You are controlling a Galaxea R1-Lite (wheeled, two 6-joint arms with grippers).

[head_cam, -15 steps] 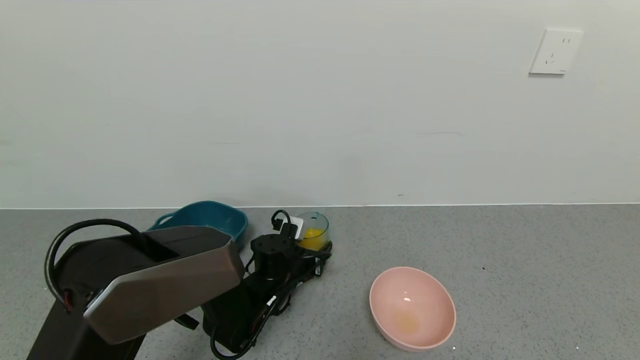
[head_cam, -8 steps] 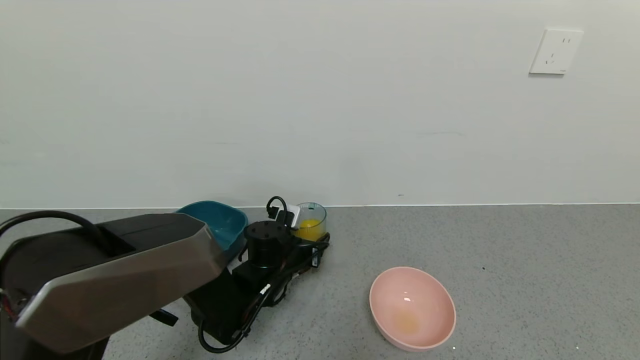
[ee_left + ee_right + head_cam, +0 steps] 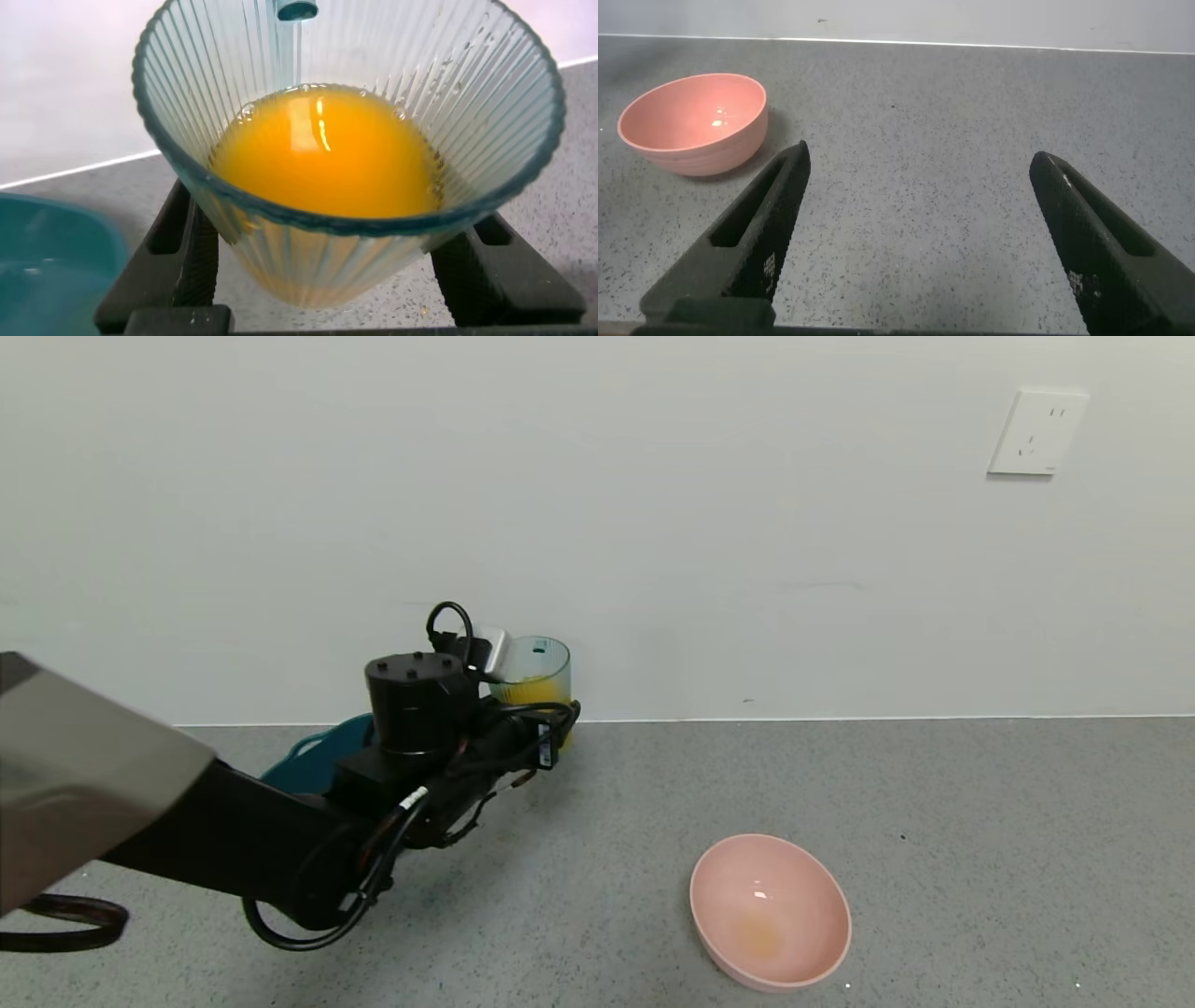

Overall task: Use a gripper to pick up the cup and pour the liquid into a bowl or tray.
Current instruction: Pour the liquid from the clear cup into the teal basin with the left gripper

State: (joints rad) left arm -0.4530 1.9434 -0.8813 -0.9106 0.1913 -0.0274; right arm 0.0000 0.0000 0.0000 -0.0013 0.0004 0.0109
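Note:
My left gripper (image 3: 540, 709) is shut on the pale teal ribbed cup (image 3: 535, 672) and holds it upright, well above the counter, close to the back wall. The cup holds orange-yellow liquid (image 3: 327, 149); in the left wrist view the cup (image 3: 308, 252) sits between the black fingers (image 3: 196, 252). The dark teal tub (image 3: 313, 756) stands on the counter to the left of the cup, mostly hidden behind my left arm; its corner shows in the left wrist view (image 3: 47, 261). My right gripper (image 3: 920, 243) is open and empty over bare counter.
A round pink bowl (image 3: 770, 910) lies on the grey counter to the right front; it also shows in the right wrist view (image 3: 691, 121). A white wall stands just behind the cup, with a socket (image 3: 1036, 431) at upper right.
My left gripper has lifted the cup from the counter, up and slightly to the left, toward the tub. The pink bowl has not moved.

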